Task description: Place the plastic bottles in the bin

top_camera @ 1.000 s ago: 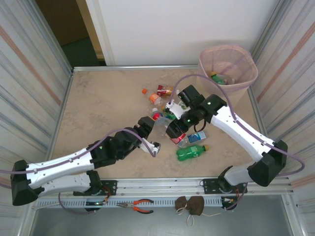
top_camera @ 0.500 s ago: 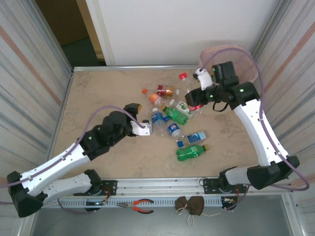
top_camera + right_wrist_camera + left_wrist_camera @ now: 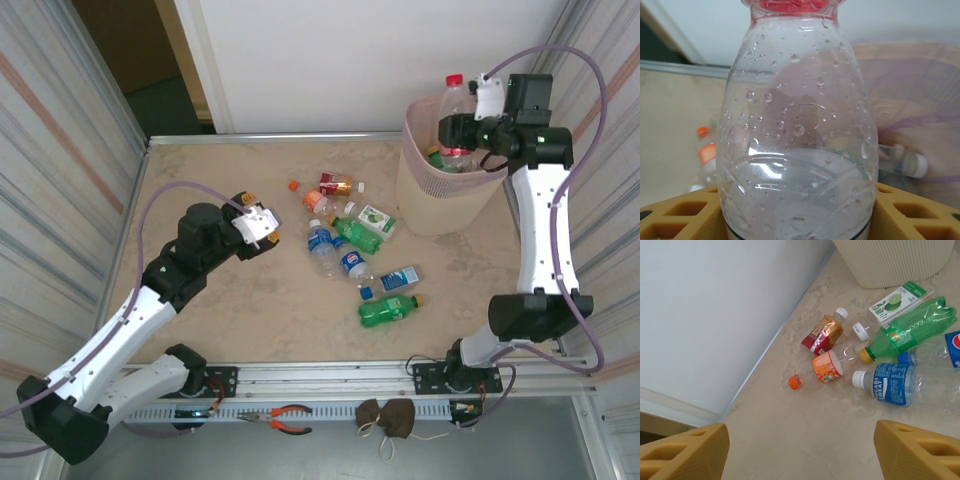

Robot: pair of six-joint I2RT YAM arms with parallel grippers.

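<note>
My right gripper [image 3: 462, 133] is shut on a clear bottle with a red cap [image 3: 455, 108], held upright over the pale pink bin [image 3: 430, 205]. In the right wrist view the wet bottle [image 3: 797, 125] stands between the yellow fingers [image 3: 680, 217], with the bin's inside [image 3: 925, 95] behind it. Another bottle [image 3: 902, 162] lies in the bin. Several bottles lie mid-table: a brown one [image 3: 335, 183], an orange-labelled one [image 3: 315, 200], two green ones [image 3: 355, 232] [image 3: 390, 310] and a blue-labelled one [image 3: 320, 240]. My left gripper [image 3: 262, 222] hangs open left of the pile, nothing between its fingers [image 3: 682, 450].
An orange cap [image 3: 293, 185] and a white cap [image 3: 860, 330] are on bottles in the pile. Metal rails edge the table and corrugated walls close in both sides. Pliers [image 3: 285, 418] lie below the front rail. Bare tabletop [image 3: 200, 180] stretches to the left.
My right arm has carried the red-capped bottle from the pile up and over the bin. My left arm has drawn back from the pile toward the left.
</note>
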